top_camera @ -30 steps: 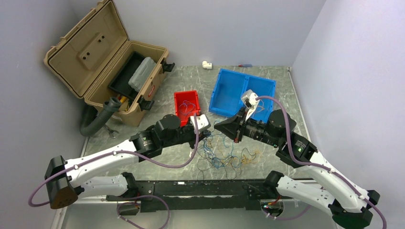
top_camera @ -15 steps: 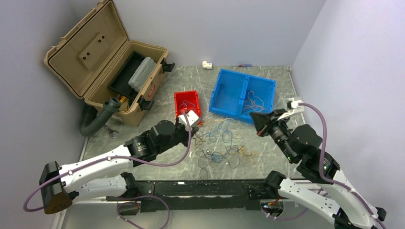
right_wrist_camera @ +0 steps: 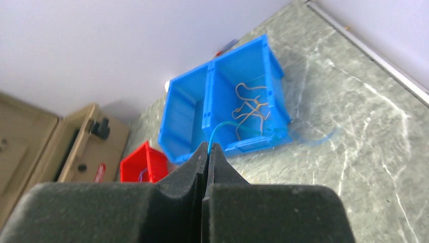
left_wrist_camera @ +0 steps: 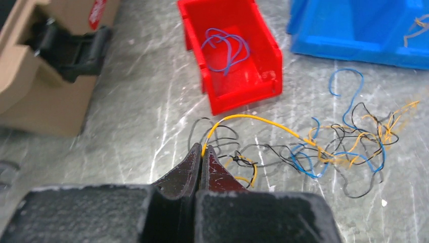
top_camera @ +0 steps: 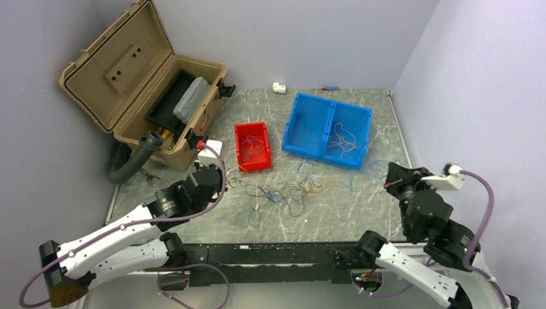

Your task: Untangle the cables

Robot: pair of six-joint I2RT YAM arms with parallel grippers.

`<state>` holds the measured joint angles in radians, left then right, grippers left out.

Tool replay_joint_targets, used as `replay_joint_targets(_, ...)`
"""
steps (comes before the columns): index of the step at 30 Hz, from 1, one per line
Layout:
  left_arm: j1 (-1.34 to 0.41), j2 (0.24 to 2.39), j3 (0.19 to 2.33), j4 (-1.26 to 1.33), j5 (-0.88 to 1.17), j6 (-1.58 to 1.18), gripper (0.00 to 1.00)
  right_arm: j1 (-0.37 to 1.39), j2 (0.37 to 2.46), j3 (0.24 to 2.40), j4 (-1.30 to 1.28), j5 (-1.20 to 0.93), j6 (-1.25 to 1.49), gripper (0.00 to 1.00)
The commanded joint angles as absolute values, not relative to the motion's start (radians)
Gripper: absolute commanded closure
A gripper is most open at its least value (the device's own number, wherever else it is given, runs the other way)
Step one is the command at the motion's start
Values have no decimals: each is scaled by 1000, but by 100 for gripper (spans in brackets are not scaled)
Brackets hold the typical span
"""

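Note:
The cables lie as a loose tangle of black, blue and yellow-orange wires stretched across the table's middle; the tangle also shows in the left wrist view. My left gripper is at the tangle's left end. In its wrist view it is shut on a yellow wire that arcs right into the tangle. My right gripper is at the right side. In its wrist view it is shut on a thin blue wire, raised above the table.
A red bin holds blue wires and shows in the left wrist view. A blue two-part bin holds tan wires. An open tan toolbox and a black hose stand at the left.
Both arms have drawn apart: the left gripper moved left, the right gripper swung right. The tangle has spread out wider between them.

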<state>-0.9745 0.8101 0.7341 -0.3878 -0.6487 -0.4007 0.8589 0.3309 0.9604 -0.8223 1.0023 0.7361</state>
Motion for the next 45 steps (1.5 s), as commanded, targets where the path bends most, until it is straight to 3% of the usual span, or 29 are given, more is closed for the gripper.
replay_joint_targets(1,-968,748,737,-545,-825,-579,100,861,278,1004,-969,1196,926,100)
replay_joint_targets(6,-968,678,727,-593,-854,-637,100,861,272,1015,-977,1204,917,100)
replay_joint_targets(13,-968,577,663,-452,-764,-528,100,862,303,954,-758,1066,641,100)
replay_joint_targets(20,-968,612,677,-407,-667,-459,100,861,625,1011,-852,974,658,100)
replay_joint_targets(28,-968,583,660,-380,-583,-418,100,838,747,1059,-647,860,510,100)
replay_joint_targets(39,-968,571,637,-296,-278,-300,100,732,989,1238,-484,592,378,100)
replay_joint_targets(45,-968,602,669,-316,-111,-246,100,613,1119,1326,-392,286,368,100)
